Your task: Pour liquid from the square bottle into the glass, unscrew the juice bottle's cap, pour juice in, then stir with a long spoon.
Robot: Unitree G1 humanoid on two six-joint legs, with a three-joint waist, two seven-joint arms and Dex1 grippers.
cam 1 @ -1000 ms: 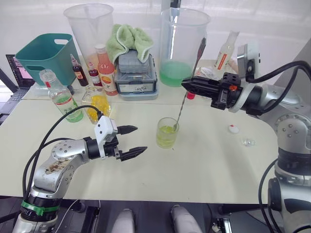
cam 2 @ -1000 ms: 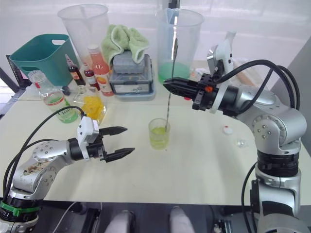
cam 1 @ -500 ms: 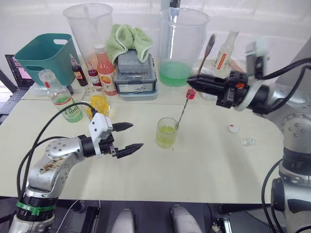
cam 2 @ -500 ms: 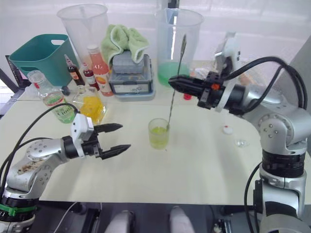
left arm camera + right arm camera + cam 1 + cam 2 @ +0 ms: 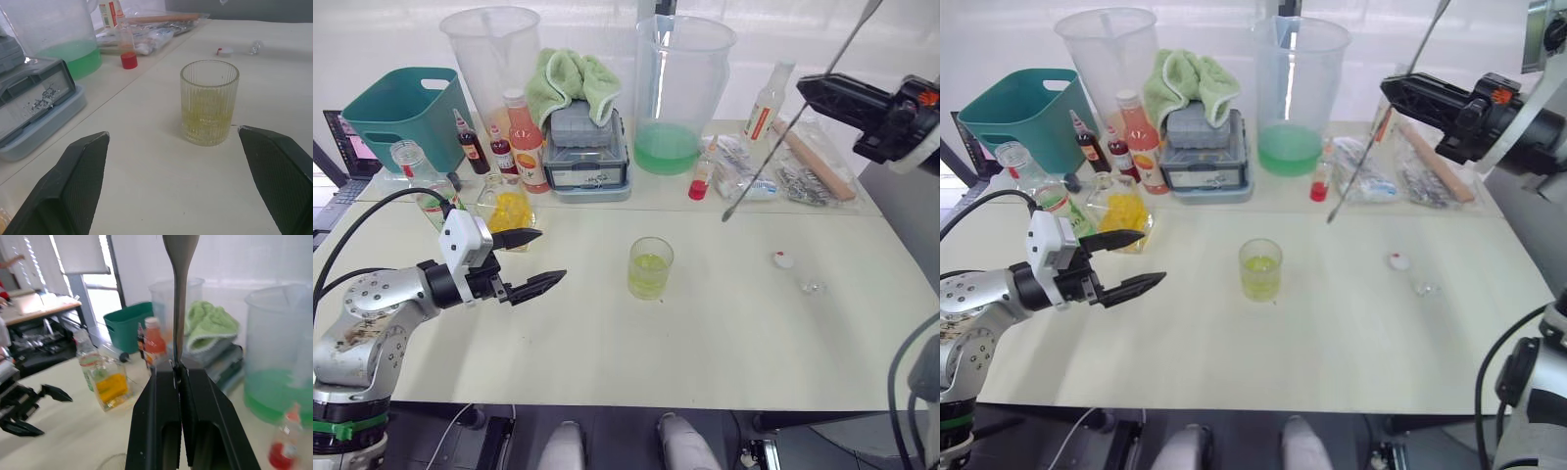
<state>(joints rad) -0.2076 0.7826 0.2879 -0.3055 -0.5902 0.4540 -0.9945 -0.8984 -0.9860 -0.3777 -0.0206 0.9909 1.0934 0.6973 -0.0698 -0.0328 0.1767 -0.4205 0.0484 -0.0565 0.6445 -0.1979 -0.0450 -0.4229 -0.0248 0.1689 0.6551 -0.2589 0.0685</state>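
My right gripper (image 5: pixel 803 88) sits high on the right, arm extended, wrist level, fingers (image 5: pixel 161 401) pinched tight on the long spoon (image 5: pixel 783 137). The spoon hangs tilted, tip in the air. My left gripper (image 5: pixel 538 259) hovers low on the left, forearm reaching across, fingers (image 5: pixel 80 176) spread wide and holding nothing, pointing toward centre.

The long spoon (image 5: pixel 179 293) is pinched between the closed fingers of the right gripper (image 5: pixel 177 377). The square bottle (image 5: pixel 111 387) and juice bottle (image 5: pixel 87 363) are seen beyond, with the left gripper (image 5: pixel 36 411) spread open.
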